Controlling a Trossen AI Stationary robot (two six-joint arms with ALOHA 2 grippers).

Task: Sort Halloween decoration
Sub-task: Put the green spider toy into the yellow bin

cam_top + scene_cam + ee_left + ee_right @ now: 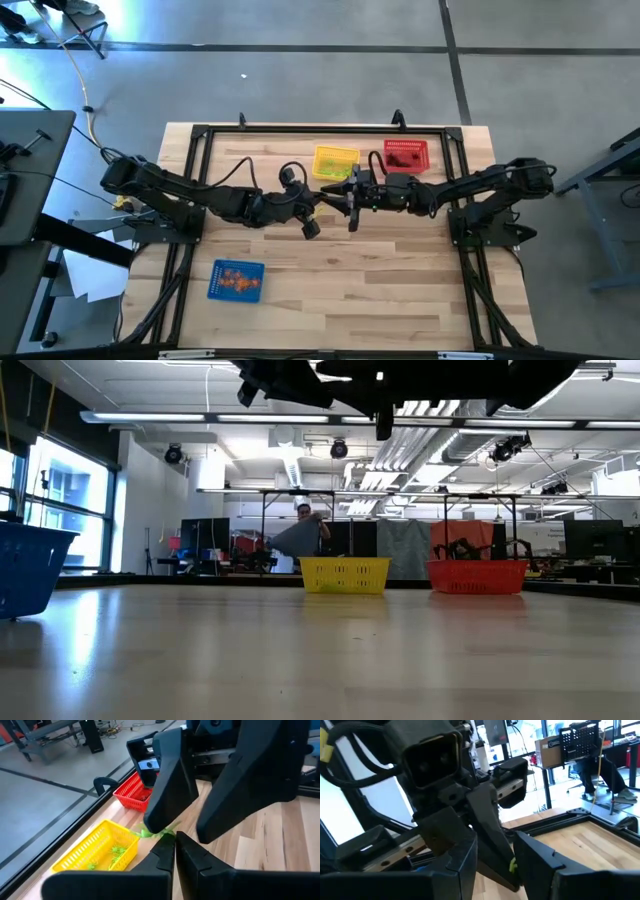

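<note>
Dark end effectors (335, 203) meet nose-to-nose mid-table.

Two matte black jointed arms carry looped black cables and broad, angular, wedge-shaped black fingers (165, 785).

Grey concrete floor (300, 60), bright windows (60, 500), ceiling strip lights (200, 417), person (305, 515) beyond desks.

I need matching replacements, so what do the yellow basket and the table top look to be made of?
Yellow basket: looks like moulded plastic, going by its thin slotted mesh walls and even bright colour. Table top: looks like light wood planks, butcher-block style, with visible seams and grain and a faint sheen.
</note>
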